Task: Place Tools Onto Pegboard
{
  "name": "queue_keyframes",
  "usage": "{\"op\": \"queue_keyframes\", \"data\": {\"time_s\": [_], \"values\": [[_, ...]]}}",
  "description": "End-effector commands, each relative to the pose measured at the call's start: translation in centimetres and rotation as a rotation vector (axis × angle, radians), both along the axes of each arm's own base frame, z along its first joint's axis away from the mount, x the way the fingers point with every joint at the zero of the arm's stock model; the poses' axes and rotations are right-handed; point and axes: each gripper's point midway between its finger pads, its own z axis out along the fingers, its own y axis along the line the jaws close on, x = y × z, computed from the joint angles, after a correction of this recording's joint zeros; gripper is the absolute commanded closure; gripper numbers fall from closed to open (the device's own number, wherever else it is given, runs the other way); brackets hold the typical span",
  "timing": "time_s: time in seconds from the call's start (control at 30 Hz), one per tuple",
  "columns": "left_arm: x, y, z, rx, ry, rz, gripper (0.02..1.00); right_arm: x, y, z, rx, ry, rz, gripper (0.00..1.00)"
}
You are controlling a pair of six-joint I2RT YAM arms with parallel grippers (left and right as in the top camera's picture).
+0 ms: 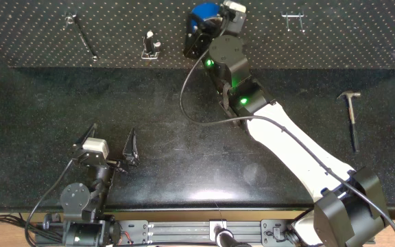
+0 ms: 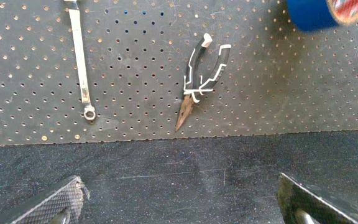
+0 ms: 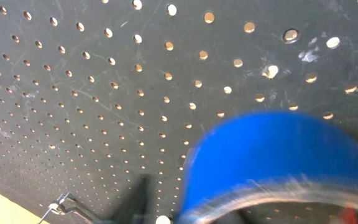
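My right gripper (image 1: 208, 24) seems clamped on the tape (image 3: 272, 162), pegboard (image 3: 73, 74) just ahead. My left gripper (image 2: 179, 208) gapes wide; pliers (image 2: 197, 81) ahead.

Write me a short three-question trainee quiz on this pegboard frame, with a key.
1. True or false: the hammer already hangs on the pegboard.
2. What is in the right gripper? A) a screwdriver B) a blue tape roll C) nothing
3. Fill in: the left gripper, low over the worktop near its own base, is ____ (open or shut).

Key
1. False: it lies flat on the worktop at the right.
2. B: the roll is held up against the pegboard.
3. Open, holding nothing.
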Motion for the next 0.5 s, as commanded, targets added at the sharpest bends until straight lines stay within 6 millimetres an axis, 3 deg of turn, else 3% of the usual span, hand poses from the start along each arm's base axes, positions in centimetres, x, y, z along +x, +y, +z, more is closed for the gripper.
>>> {"op": "queue_keyframes", "data": {"time_s": [0.03, 0.17, 0.3, 0.5], "values": [[-0.1, -0.2, -0.1, -0.006, 0.000, -0.011, 0.025, 0.2, 0.1, 0.8, -0.005, -0.021, 0.010, 0.406], [-0.1, -0.2, -0.1, -0.006, 0.000, -0.011, 0.025, 0.1, 0.1, 0.8, -0.006, -0.021, 0.011, 0.406], [-0.1, -0.2, -0.1, -0.006, 0.000, -0.012, 0.025, -1.3, 1.8, 1.1, 0.008, 0.000, 0.139, 0.406], [-0.1, -0.2, -0.1, -0.006, 0.000, -0.011, 0.025, -4.5, -0.1, 1.5, -0.029, 0.115, 0.138, 0.406]]}}
